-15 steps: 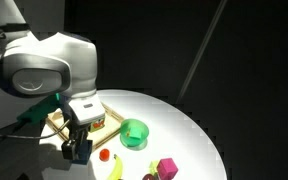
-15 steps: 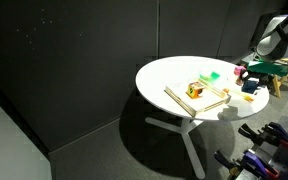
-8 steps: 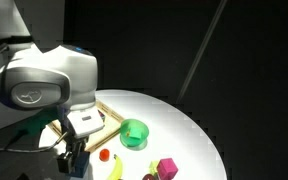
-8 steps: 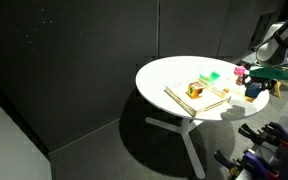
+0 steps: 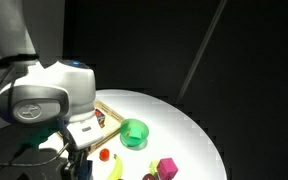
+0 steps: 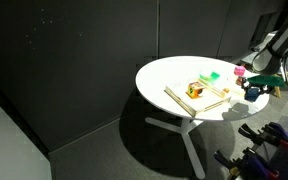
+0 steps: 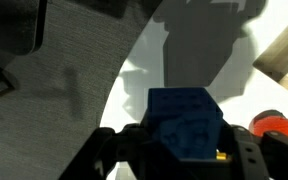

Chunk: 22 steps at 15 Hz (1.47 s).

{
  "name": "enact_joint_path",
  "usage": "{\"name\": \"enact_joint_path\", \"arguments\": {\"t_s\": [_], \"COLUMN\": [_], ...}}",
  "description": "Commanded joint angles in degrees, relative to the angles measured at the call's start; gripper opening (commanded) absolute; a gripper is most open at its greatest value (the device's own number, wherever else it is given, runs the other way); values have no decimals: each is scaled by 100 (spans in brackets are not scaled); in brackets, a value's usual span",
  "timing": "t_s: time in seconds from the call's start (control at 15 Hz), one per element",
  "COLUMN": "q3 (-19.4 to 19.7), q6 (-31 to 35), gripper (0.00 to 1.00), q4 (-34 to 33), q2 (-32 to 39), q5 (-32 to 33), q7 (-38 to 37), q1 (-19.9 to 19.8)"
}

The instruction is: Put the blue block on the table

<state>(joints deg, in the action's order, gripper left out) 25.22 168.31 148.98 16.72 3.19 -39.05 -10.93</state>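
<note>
Looking at the wrist view, we've got the blue block (image 7: 189, 122) clamped in the gripper (image 7: 182, 152) just over the table (image 7: 142, 85) rim, so next we probably lower it onto bare white and let go.

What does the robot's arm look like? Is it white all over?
Mostly white, but not all over. The arm is made of fat, rounded white shells, and one joint has a round grey cap on its side. The hand at the end is black, with two chunky dark fingers. No writing can be read in these pictures.
</note>
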Motion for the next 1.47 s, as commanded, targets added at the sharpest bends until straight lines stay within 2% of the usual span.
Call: {"name": "enact_joint_path", "arguments": {"t_s": [0.0, 0.67, 0.73, 0.8, 1.0, 1.4], "q3": [142, 261, 267, 270, 272, 262], "q6": [138, 181, 169, 160, 167, 161], "gripper": [29, 29, 79, 81, 100, 100], "q4": [-151, -372, -383, -391, -402, -324], "q2": [297, 834, 862, 884, 906, 588], "q5": [-310, -762, -781, -786, -792, -771], "q7": [87, 167, 179, 189, 228, 436], "q1": [252, 595, 610, 619, 630, 645]}}
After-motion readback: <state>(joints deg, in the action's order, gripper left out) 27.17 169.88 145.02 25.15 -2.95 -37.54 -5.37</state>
